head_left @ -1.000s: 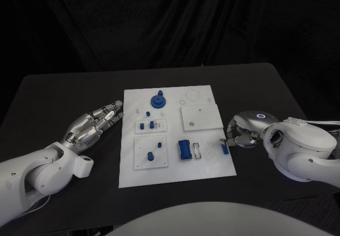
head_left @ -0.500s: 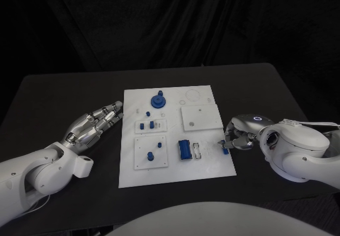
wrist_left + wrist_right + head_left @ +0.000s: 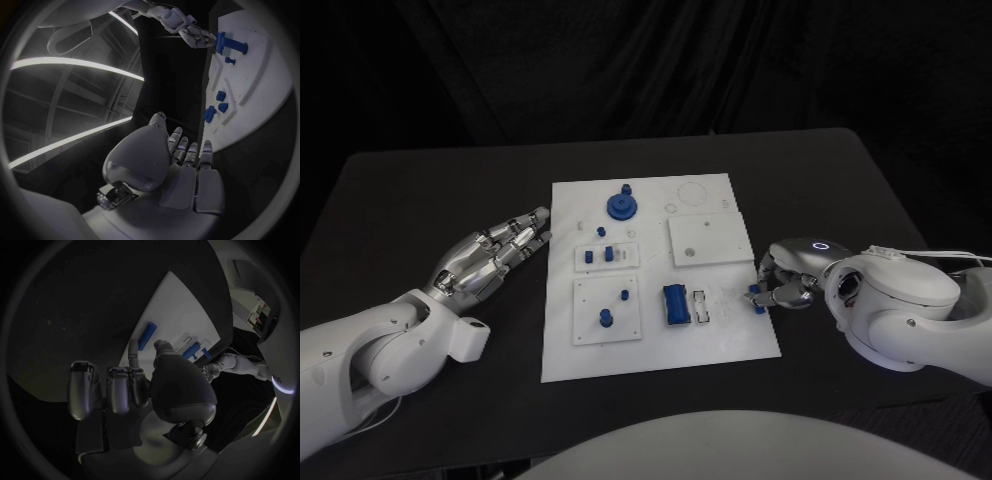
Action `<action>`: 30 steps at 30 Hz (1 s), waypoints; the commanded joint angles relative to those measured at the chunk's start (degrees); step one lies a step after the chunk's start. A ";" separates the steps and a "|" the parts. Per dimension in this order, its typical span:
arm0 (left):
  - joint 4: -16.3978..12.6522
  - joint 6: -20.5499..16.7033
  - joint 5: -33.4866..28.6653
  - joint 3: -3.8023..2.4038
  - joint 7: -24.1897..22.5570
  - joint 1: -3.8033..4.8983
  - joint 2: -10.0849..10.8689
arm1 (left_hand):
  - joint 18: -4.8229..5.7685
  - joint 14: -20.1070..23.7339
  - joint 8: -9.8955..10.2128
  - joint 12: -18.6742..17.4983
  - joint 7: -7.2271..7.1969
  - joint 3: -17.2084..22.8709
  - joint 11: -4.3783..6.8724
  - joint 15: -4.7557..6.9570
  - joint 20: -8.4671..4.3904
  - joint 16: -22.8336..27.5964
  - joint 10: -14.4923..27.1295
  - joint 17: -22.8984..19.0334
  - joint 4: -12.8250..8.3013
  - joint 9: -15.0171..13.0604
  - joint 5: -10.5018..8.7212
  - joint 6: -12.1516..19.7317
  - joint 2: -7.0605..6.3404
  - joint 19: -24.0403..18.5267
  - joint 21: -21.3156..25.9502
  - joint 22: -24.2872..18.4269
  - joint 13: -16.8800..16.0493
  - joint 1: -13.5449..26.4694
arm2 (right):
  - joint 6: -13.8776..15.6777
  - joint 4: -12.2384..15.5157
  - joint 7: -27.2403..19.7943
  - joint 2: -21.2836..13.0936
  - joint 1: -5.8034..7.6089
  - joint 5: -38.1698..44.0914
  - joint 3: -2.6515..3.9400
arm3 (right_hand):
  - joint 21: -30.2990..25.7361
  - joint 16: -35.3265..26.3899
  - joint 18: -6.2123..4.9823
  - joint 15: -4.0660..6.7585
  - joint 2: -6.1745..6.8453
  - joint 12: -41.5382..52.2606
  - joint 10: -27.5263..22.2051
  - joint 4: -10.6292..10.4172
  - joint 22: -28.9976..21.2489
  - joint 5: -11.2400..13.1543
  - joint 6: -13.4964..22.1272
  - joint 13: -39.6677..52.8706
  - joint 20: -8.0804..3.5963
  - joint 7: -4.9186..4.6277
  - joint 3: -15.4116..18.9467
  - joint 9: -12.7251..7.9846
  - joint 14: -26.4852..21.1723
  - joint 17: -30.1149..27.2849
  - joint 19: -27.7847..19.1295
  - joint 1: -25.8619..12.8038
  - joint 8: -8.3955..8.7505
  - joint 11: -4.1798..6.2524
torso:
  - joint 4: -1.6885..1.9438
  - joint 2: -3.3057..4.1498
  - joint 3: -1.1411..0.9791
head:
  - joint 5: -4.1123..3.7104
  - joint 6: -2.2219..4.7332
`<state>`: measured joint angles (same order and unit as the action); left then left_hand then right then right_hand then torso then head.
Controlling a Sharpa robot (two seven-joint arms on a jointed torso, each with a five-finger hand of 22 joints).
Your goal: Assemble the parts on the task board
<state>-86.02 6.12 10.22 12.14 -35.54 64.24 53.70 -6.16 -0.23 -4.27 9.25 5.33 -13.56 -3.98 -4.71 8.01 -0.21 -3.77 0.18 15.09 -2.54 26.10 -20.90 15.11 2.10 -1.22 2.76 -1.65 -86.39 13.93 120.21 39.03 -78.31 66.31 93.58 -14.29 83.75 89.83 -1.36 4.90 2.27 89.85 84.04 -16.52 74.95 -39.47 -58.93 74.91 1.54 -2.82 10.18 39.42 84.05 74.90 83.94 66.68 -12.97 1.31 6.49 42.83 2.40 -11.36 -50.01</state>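
Reaching at the task board's [image 3: 661, 350] right edge, a small blue part [image 3: 757, 302] was touched by the right hand [image 3: 788, 280] (grip not discernible); it could be nudged off. The left hand [image 3: 488, 258] was kept spread, empty.

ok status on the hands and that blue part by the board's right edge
Left hand open, held above table beside task board. Right hand at the small blue part; grip unclear. Nothing in the way.
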 commanded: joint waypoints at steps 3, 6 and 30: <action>-0.01 0.95 0.02 -0.04 -0.08 -0.11 -0.21 | -1.02 0.02 0.28 -0.01 0.17 0.31 -0.45 -0.38 0.24 0.09 0.02 -0.09 -0.09 -0.02 0.23 0.32 -0.14 -0.05 -0.18 0.01 0.01 -0.35 | -0.92 -0.13 8.78 0.16 -0.44 -0.15 -0.01 | -0.06 0.17 -0.30 -0.33 0.00 0.15 5.96 0.07 12.86 -0.37 -0.36 15.09 0.31 -0.11 -0.38 -0.12 5.95 15.10 2.97 0.55 0.40 -0.27 | 0.04 0.00 -0.03 | -0.13 0.01; 0.03 1.02 0.02 -0.04 0.03 -0.12 -0.25 | -1.02 0.02 0.28 -0.01 0.17 0.31 -0.45 -0.38 0.24 0.09 0.02 -0.09 -0.09 -0.02 0.23 0.32 -0.14 -0.05 -0.18 0.01 0.01 -0.35 | -0.83 -0.19 8.63 0.42 -0.64 -0.15 -0.01 | -0.11 0.17 -0.32 -0.28 -0.05 0.15 5.96 0.25 12.84 -1.34 -0.62 15.09 0.28 -0.01 -0.88 -0.39 5.95 15.10 2.94 1.88 0.56 -0.20 | -0.01 -0.01 -0.03 | -0.03 0.01; -0.33 1.25 0.02 -0.04 0.59 -0.27 -0.08 | -1.07 0.04 0.30 0.00 0.45 0.57 -0.74 -0.51 0.43 0.10 -0.01 -0.10 -0.35 -0.01 0.46 0.46 -0.03 -0.03 -0.19 0.00 0.01 -0.57 | 5.74 -0.88 5.68 2.64 -2.48 -2.71 0.01 | -0.41 -0.09 -0.39 0.02 8.93 0.15 5.96 4.20 12.75 19.65 -3.57 15.09 -0.22 0.13 -34.69 -1.61 5.82 14.45 2.77 14.80 0.75 0.26 | 0.05 -0.06 0.00 | 0.48 0.01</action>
<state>-86.14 6.61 10.22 12.14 -34.58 64.08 53.66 -6.16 -0.23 -4.27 9.25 5.53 -13.16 -4.36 -4.71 8.01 -0.21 -3.73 0.16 14.69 -2.54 26.33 -20.69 15.11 2.09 -1.22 2.76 -1.65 -86.39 17.21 119.61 38.97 -75.75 64.41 93.44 -13.89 83.53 89.83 -1.36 4.79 10.30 89.85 84.03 -18.95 74.93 -19.87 -62.02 74.90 1.09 -2.63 -16.38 37.56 83.94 74.90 83.93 82.00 -11.86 1.29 6.53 42.78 2.36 -11.00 -50.01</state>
